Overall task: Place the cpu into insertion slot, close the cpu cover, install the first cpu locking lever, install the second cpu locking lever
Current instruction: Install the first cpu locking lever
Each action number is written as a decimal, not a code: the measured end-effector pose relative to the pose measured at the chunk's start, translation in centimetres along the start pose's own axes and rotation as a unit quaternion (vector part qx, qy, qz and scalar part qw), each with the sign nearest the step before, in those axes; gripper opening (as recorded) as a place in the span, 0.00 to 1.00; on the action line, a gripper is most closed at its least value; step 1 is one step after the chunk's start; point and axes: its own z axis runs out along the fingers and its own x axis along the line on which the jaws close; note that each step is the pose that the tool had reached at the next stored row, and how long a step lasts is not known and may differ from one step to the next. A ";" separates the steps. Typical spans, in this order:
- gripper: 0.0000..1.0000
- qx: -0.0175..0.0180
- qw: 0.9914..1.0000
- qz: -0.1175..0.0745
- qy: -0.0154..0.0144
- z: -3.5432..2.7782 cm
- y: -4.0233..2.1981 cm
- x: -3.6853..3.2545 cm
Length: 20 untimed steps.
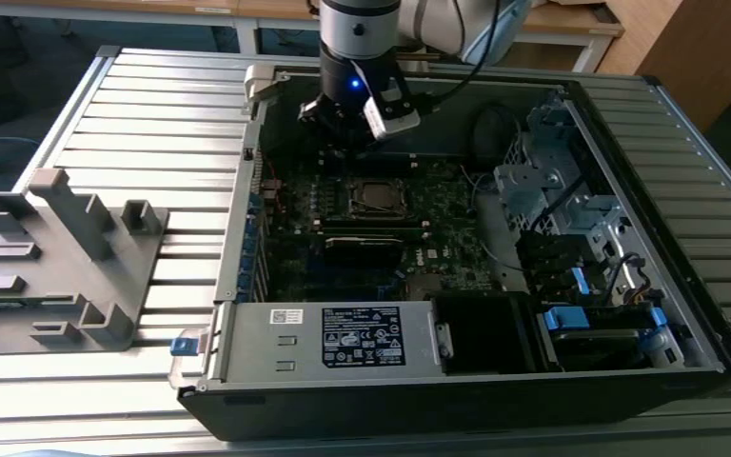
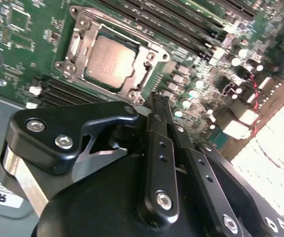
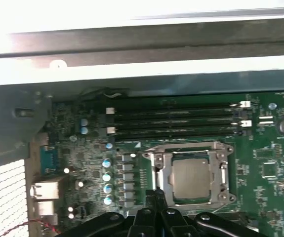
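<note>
The cpu [image 2: 113, 60] lies flat in its socket on the green motherboard, its grey metal top showing through the window of the cpu cover [image 2: 80, 45], which lies down around it. In the first wrist view the cpu [image 3: 191, 177] sits inside the silvery cover frame [image 3: 187, 147]. My gripper [image 2: 157, 98] is shut with nothing between its fingers, its tips hovering just beside one corner of the socket; the gripper [image 3: 154, 193] shows at the socket's edge here too. In the exterior view the gripper [image 1: 346, 133] hangs over the board just behind the socket [image 1: 372, 195]. How the locking levers stand I cannot tell.
The board lies inside an open black computer case [image 1: 232, 276]. Black memory slots [image 3: 176, 121] run beside the socket. A power supply [image 1: 340, 338] fills the case's near side and drive bays [image 1: 556, 205] the exterior view's right. A grey fixture [image 1: 54, 257] stands on the slatted table.
</note>
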 end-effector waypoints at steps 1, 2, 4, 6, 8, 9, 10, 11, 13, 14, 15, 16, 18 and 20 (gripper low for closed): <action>0.10 0.000 1.000 0.000 0.000 0.00 -0.01 0.13; 0.10 0.000 1.000 0.000 0.000 0.00 -0.01 0.22; 0.10 0.000 1.000 0.000 0.000 0.00 -0.01 0.24; 0.10 0.000 1.000 0.000 0.000 0.00 -0.02 0.25; 0.10 0.000 1.000 0.000 0.000 -0.02 -0.02 0.25; 0.10 0.001 1.000 0.000 0.000 -0.09 -0.02 0.25; 0.10 0.001 1.000 0.000 0.000 -0.18 -0.02 0.25; 0.10 0.001 1.000 0.000 0.000 -0.27 -0.02 0.24; 0.10 0.001 1.000 0.000 0.000 -0.32 -0.01 0.24; 0.10 0.001 1.000 0.000 0.000 -0.32 -0.01 0.24; 0.10 0.001 1.000 0.000 0.000 -0.32 -0.01 0.24; 0.10 0.001 1.000 0.000 0.000 -0.32 -0.01 0.26; 0.10 0.001 1.000 0.000 0.000 -0.30 -0.02 0.39; 0.10 0.001 1.000 0.000 0.000 -0.29 -0.04 0.62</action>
